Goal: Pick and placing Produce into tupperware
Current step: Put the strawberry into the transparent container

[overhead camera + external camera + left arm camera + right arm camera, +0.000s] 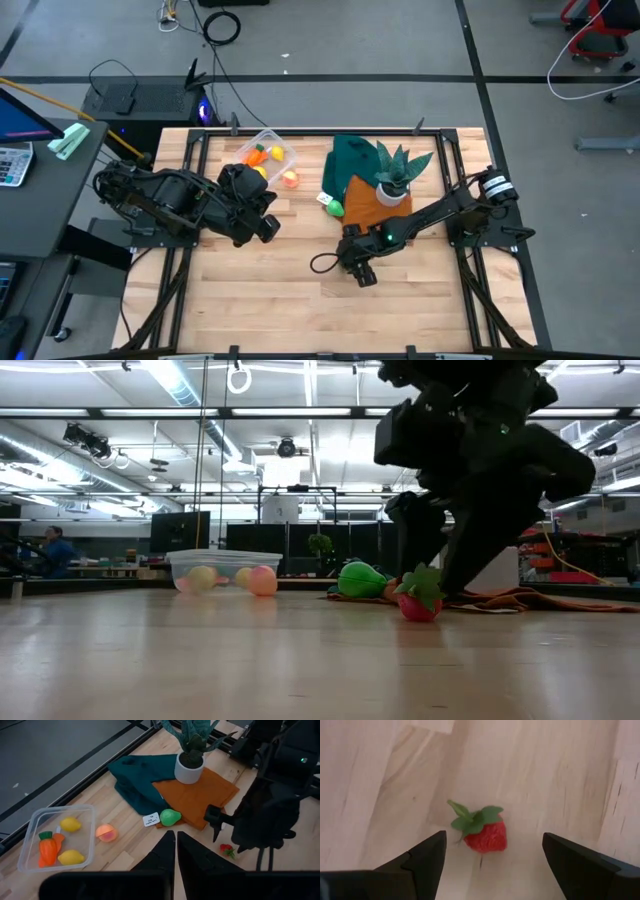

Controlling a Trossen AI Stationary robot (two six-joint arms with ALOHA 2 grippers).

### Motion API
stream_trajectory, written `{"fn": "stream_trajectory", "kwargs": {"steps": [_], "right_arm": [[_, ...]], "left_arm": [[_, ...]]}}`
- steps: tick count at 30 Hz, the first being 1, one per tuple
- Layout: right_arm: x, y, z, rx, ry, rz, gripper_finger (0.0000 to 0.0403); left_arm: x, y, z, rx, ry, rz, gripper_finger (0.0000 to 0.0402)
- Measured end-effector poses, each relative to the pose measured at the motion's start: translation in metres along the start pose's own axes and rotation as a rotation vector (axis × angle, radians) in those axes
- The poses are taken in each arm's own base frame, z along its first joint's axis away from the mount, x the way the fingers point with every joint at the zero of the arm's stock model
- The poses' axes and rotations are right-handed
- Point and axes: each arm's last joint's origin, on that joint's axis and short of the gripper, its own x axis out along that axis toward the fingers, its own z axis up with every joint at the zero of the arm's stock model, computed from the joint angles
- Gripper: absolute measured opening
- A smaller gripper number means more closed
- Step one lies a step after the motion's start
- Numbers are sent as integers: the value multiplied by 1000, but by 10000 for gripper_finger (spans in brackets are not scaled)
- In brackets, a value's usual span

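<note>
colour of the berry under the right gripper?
Red strawberry with a green leafy top, lying between the open right gripper's fingers. Right wrist view shows it best.

In the high view the right gripper (pixel 360 268) is covering the strawberry (pixel 485 832), so the berry is not showing there at all. In the low view the right arm is blocking part of the plant pot. The white tag (pixel 151 819) beside the green pear (pixel 170 817) is carrying print too small to read. The right wrist view is cutting off the bases of both fingers at its lower edge.
</note>
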Motion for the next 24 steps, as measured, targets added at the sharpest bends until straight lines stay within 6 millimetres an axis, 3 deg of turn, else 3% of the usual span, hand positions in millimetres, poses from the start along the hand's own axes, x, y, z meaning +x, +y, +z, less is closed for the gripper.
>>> {"fn": "stream_trajectory", "kwargs": {"steps": [24], "right_arm": [[15,-5,1,44,-7,78,266]], "left_arm": [[0,0,0,-1,-3,-3,11]]}}
